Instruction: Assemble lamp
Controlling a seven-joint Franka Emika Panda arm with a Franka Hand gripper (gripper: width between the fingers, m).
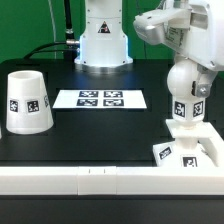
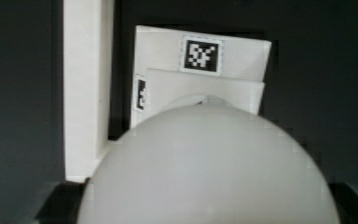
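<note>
- Nearest the exterior camera, I see a white rail (image 1: 90, 180).
- Just behind it, at the exterior view's right, the bulb (image 1: 183, 84) stands upright on the base (image 1: 165, 153).
- The gripper (image 1: 185, 66) sits over the bulb; it is clamped on it.
- Farther back are the shade (image 1: 26, 101) and the marker board (image 1: 100, 98).

This is a robotics lab bench. The claw (image 1: 186, 90), clamped on a tagged bulb (image 1: 180, 78), hangs over a black table (image 1: 60, 150). To the exterior view's left of the claw lie the marker board (image 1: 100, 98) and a tagged shade (image 1: 27, 100). Farther from the camera stand the arm's white pedestal (image 1: 103, 40), cables (image 1: 66, 30) and a green backdrop (image 1: 25, 25).
</note>
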